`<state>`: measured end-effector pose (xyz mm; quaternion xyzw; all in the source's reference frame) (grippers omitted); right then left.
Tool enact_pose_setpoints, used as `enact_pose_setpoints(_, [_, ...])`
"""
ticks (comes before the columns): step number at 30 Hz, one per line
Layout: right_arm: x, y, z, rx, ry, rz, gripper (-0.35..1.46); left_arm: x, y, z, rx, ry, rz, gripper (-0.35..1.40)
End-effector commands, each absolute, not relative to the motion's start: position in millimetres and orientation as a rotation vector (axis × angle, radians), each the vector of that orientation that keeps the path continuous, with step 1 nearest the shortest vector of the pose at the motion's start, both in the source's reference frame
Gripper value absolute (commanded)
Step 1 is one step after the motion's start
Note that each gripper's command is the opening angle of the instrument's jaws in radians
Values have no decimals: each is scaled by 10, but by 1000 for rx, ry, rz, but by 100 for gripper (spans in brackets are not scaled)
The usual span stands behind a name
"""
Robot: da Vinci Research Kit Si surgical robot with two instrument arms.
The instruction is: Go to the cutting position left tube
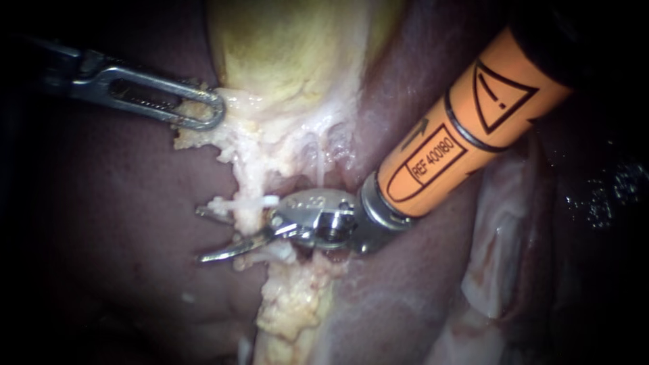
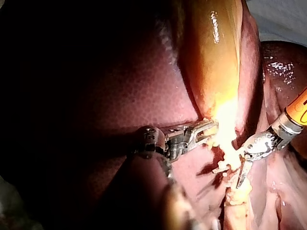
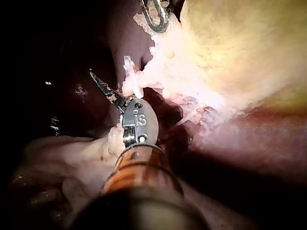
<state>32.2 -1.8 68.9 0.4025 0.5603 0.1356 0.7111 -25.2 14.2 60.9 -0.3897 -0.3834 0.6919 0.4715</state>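
Observation:
The yellowish gallbladder (image 1: 291, 47) narrows into a pale, fatty tube (image 1: 245, 177) that runs down over the dark liver (image 1: 101, 270). A white clip (image 1: 255, 201) crosses the tube. My right instrument (image 1: 203, 234), on an orange shaft, comes in from the upper right. Its two thin blades stand open, one on each side of the tube just below the clip. My left instrument (image 1: 199, 111) is shut on whitish tissue at the gallbladder's lower edge. The left wrist view shows the left jaws (image 2: 204, 130) on that tissue and the right blades (image 2: 234, 173) spread.
A pale fold of tissue (image 1: 500, 250) lies under the orange shaft (image 1: 460, 135). Lumpy fat (image 1: 291, 304) continues below the blades. In the right wrist view one blade (image 3: 103, 84) points past the clip (image 3: 130, 72); the left instrument's jaw loop (image 3: 156, 14) lies beyond.

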Motion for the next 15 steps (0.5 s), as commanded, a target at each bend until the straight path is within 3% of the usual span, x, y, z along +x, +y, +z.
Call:
enact_pose_setpoints(1, [322,-18,685,904,1245,307,129,-251,142,610,-954,-940,1695,-35])
enact_pose_setpoints(8, [324,-13,661,978,1255,342,129,-251,143,610,-952,-939,1697,-35])
enact_pose_setpoints(15, [323,-12,658,979,1260,340,128,-251,143,610,-952,-940,1697,-35])
